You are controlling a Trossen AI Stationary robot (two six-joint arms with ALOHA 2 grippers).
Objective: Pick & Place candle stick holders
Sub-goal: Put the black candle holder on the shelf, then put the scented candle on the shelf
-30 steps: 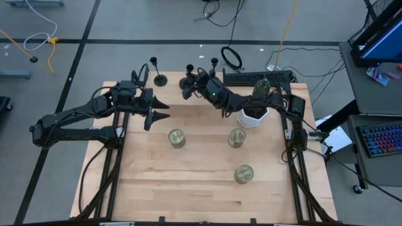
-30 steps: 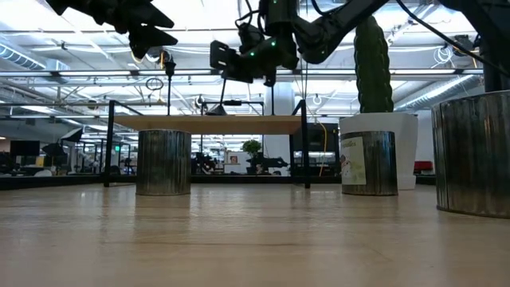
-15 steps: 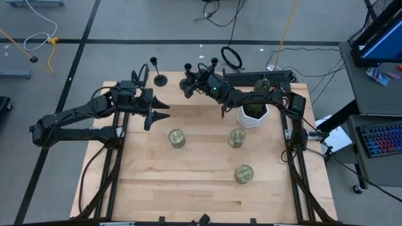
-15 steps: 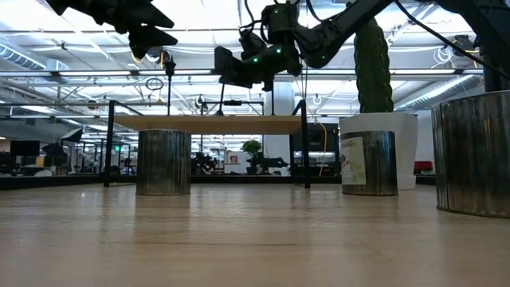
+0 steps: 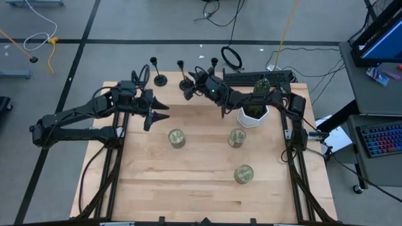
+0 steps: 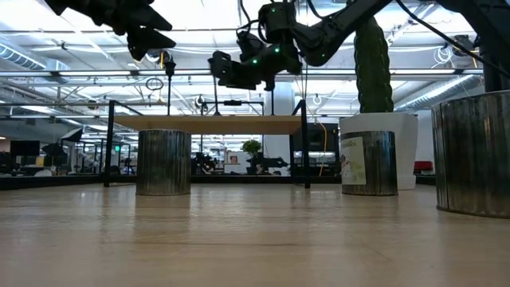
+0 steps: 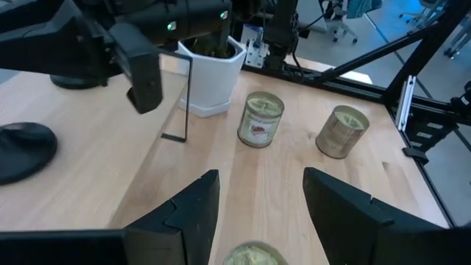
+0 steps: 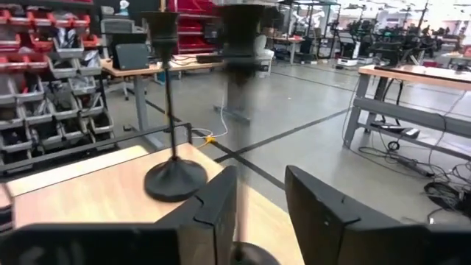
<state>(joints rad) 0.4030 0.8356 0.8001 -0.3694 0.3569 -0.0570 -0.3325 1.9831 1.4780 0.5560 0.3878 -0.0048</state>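
Observation:
Three black candle stick holders stand along the table's far edge: the left one [image 5: 158,74], the middle one [image 5: 183,75] and the right one [image 5: 214,63], partly behind my right arm. My right gripper [image 5: 191,86] is open at the middle holder. In the right wrist view the middle holder's blurred stem [image 8: 239,110] rises between the fingers of my right gripper [image 8: 261,210], and its base [image 8: 250,255] is below. The left holder [image 8: 172,177] stands beyond it. My left gripper [image 5: 164,112] is open and empty, raised over the table's far left part. My right gripper has the middle holder's stem [image 8: 239,147] between its two fingers, close to one finger [image 8: 213,213]. The fingers come level from the table's right side, across the upright stem. I cannot tell whether they touch it.
Three greenish-gold jars [image 5: 177,137] [image 5: 237,137] [image 5: 244,174] stand on the table's middle. A white pot with a cactus [image 5: 254,113] stands at the far right under my right arm. A black keyboard lies at the far edge.
My right gripper has opened a little at the middle holder. The holder's stem now shows apart from the gripper, a little farther to the left than before.

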